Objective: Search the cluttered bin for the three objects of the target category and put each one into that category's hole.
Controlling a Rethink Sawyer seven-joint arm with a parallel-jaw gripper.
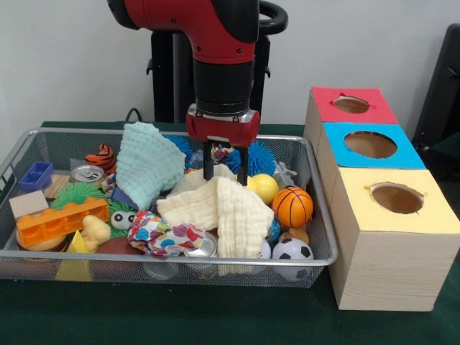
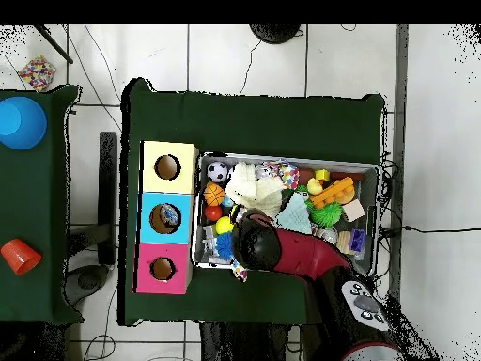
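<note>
hand (image 1: 223, 172) open over cream cloth (image 1: 219, 208), crumpled

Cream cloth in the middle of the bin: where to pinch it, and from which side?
Take the cream cloth at its raised ridge, coming straight down from above. It lies draped in a tent shape, peak upward, so the fold at the top gives something to close on. The gripper hangs open right over that peak. Sideways is likely blocked by the basketball and mint cloth.
</note>
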